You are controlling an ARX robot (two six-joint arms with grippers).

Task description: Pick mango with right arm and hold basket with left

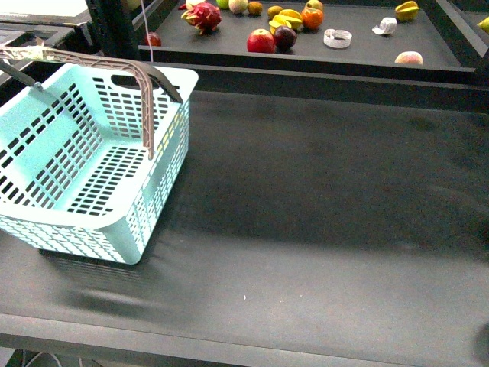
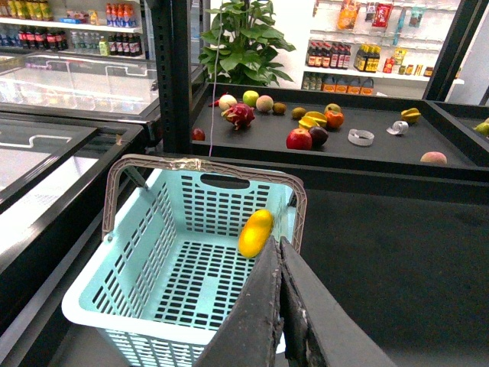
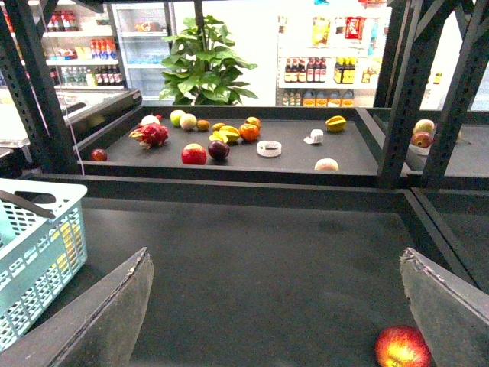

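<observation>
The turquoise basket (image 1: 92,168) sits at the left of the dark table (image 1: 321,222), its grey-brown handles (image 1: 145,84) swung up over the opening. In the left wrist view the mango (image 2: 255,232) lies inside the basket by the right wall, toward the far end; the front view shows the basket floor bare of fruit from its angle, so the mango is hidden there behind the right wall. The left gripper (image 2: 280,306) shows its two dark fingers pressed together with no gap, close to the basket rim, though whether they pinch the rim or handle cannot be told. Further right, the back shelf (image 1: 306,47) carries a dragon fruit (image 1: 202,17), a red apple (image 1: 260,41), a dark plum (image 1: 285,37), a yellow starfruit (image 1: 288,18) and a pale peach (image 1: 409,58). The right gripper (image 3: 275,306) is spread wide, fingers far apart, holding nothing, with a red apple (image 3: 401,346) on the table near one finger
</observation>
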